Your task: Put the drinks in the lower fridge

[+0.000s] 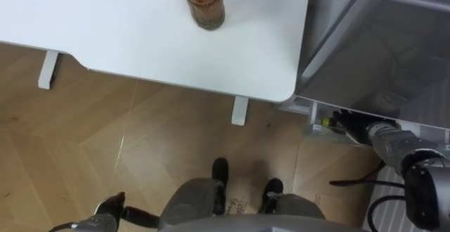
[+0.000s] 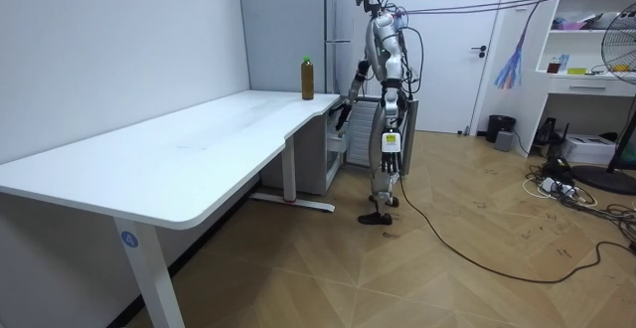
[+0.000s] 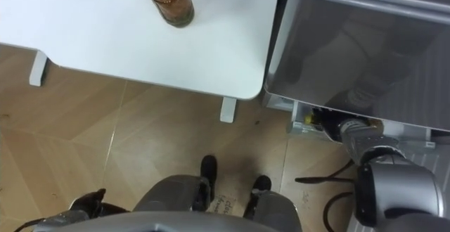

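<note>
Amber bottle [image 1: 204, 3] stands on white table [image 1: 140, 42]. Right hand [image 1: 349, 125] low inside fridge [image 1: 351, 42], grip unreadable; pulling out blind could snag its edge.

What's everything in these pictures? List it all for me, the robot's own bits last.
Bottle: one, brown with green cap, upright on the table's end near the fridge.
Table: one, white, before the robot.
Fridge: one, grey, beside the table on the robot's right.
Floor: one, wooden, herringbone, underfoot.
Shelf unit: one, white, room view's right.
Fan: one, dark, beside the shelf unit.
Bin: one, black, on the floor by the far wall.
Right hand: one, dark, in the low opening at the fridge's foot.
Left hand: one, dark, low at the robot's left side.
</note>
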